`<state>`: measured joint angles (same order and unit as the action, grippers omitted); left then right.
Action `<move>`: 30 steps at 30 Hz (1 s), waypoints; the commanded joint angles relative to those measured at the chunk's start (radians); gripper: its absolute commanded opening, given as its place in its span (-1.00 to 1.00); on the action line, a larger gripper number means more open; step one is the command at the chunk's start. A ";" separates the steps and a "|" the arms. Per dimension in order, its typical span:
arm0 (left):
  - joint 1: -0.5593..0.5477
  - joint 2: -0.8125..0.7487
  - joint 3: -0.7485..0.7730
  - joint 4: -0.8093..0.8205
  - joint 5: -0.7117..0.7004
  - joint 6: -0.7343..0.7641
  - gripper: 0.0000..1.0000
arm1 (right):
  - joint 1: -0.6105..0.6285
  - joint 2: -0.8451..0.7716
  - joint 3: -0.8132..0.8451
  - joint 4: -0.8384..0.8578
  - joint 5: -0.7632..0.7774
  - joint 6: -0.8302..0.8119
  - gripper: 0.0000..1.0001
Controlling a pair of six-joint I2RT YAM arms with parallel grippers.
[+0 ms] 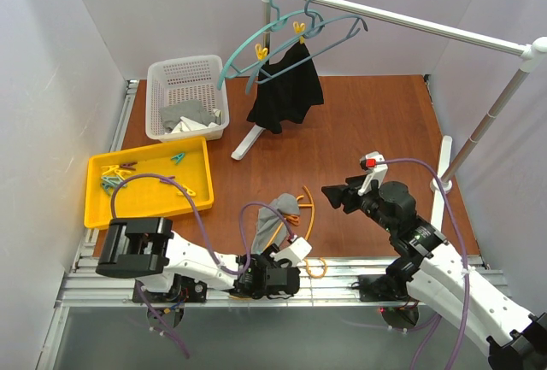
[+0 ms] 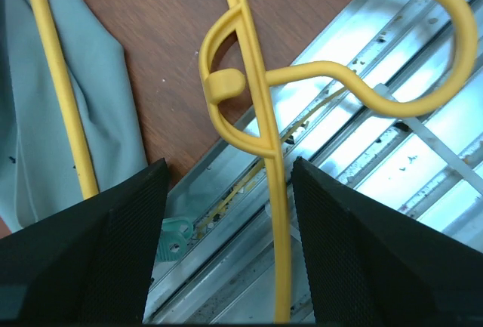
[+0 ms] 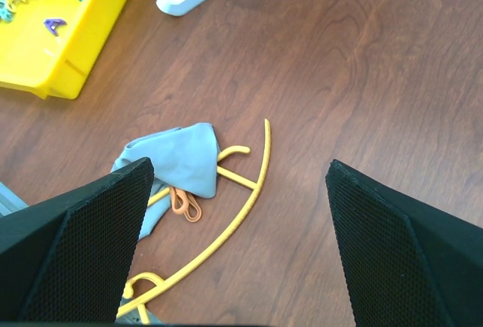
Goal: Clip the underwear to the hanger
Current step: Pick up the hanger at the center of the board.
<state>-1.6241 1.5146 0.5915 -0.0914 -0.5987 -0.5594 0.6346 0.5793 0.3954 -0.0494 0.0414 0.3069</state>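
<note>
At the surface [image 1: 385, 131] edge, the left end effector [image 2: 229, 168] stood open over the hanger [image 2: 260, 108]; the right end effector [image 3: 238, 165] hovered open.

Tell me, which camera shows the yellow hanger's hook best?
The left wrist view: the hook fills the frame close up. Top external shows it tiny; right wrist shows mainly the hanger and its curved arm.

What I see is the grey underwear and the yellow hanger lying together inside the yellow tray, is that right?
Not quite. The underwear and the hanger do lie together, but on the brown table, apart from the yellow tray, not inside it. The right wrist view shows this.
</note>
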 commanded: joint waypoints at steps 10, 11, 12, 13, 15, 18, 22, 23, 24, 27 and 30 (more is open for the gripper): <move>-0.065 0.085 0.099 -0.232 -0.084 -0.120 -0.01 | -0.009 -0.033 -0.015 0.040 -0.034 -0.017 0.68; -0.066 0.085 0.099 -0.232 -0.078 -0.116 -0.06 | -0.009 -0.032 -0.016 0.066 -0.034 -0.017 0.68; -0.066 0.093 0.103 -0.232 -0.063 -0.106 -0.19 | -0.009 -0.030 -0.017 0.068 -0.034 -0.018 0.68; -0.066 0.094 0.106 -0.232 -0.053 -0.105 -0.27 | -0.009 -0.029 -0.015 0.068 -0.034 -0.019 0.68; -0.071 0.099 0.110 -0.234 -0.038 -0.103 -0.59 | -0.007 -0.029 -0.016 0.068 -0.034 -0.017 0.68; -0.082 0.082 0.110 -0.240 -0.030 -0.105 -0.95 | -0.009 -0.033 -0.018 0.068 -0.034 -0.020 0.67; -0.082 0.027 0.129 -0.268 -0.068 -0.117 -1.00 | -0.009 -0.033 -0.018 0.068 -0.034 -0.014 0.67; -0.082 0.013 0.134 -0.271 -0.081 -0.112 -1.00 | -0.009 -0.035 -0.015 0.068 -0.034 -0.014 0.67; -0.080 -0.005 0.157 -0.271 -0.098 -0.103 -1.00 | -0.009 -0.035 -0.009 0.068 -0.034 -0.015 0.67; -0.040 -0.083 0.192 -0.236 -0.127 -0.045 -1.00 | -0.010 -0.041 0.005 0.068 -0.034 -0.012 0.66; 0.042 -0.174 0.188 -0.113 -0.061 0.062 -1.00 | -0.010 -0.058 0.025 0.051 -0.029 -0.018 0.66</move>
<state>-1.6436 1.4410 0.7433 -0.3138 -0.6571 -0.5854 0.6285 0.5434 0.3794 -0.0265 0.0120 0.3031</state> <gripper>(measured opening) 0.018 0.831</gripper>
